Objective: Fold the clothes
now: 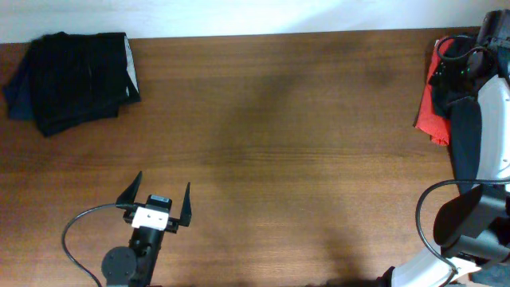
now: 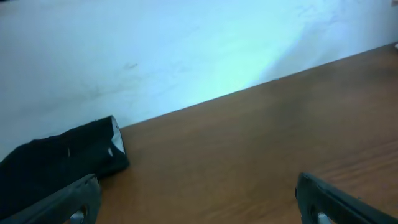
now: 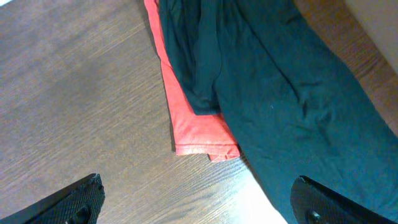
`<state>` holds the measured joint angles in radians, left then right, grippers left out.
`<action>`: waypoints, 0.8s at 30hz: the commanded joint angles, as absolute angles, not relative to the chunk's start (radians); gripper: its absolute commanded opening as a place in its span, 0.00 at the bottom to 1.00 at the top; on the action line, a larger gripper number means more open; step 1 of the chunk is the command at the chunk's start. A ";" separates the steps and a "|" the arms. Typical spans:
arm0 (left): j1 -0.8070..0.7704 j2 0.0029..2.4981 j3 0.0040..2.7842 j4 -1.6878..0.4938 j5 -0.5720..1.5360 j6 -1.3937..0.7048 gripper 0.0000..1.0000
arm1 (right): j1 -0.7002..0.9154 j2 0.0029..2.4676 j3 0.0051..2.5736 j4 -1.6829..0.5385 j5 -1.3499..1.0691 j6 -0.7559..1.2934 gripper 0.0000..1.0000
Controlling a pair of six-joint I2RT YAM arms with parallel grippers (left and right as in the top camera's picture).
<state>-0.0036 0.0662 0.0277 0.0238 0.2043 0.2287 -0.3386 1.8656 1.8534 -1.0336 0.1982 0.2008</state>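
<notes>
I have both grippers gaping wide, empty.
My left gripper point(image 1: 163, 188) sits apart from the folded black fabric stack point(image 1: 80, 76); my right gripper point(image 3: 199, 199) hangs over a dark fabric garment point(image 3: 280, 93) overlapping a red cloth point(image 3: 193, 124).

The wooden table point(image 1: 271, 119) is dark brown — its grain runs side to side. Past the table's far edge, a plain white wall point(image 2: 155, 50) rises.

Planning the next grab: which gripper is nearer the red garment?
Right. The right gripper hovers over the red garment; the left gripper sits far across the table from it.
</notes>
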 commanded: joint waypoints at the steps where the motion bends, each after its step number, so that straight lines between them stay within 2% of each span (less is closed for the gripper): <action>1: 0.005 0.006 0.008 0.003 0.174 0.241 0.99 | -0.334 1.858 1.862 -1.033 0.211 0.195 0.99; 4: 0.034 0.005 0.008 -0.078 0.105 0.239 0.99 | -0.334 1.858 1.862 -1.033 0.211 0.195 0.99; 24: 0.059 0.005 0.009 -0.072 0.108 0.226 0.99 | -0.334 1.858 1.862 -1.033 0.211 0.195 0.99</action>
<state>0.0540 0.0135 0.0128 -0.0658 0.1223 0.2279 -0.3386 1.8656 1.8534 -1.0332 0.1982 0.2008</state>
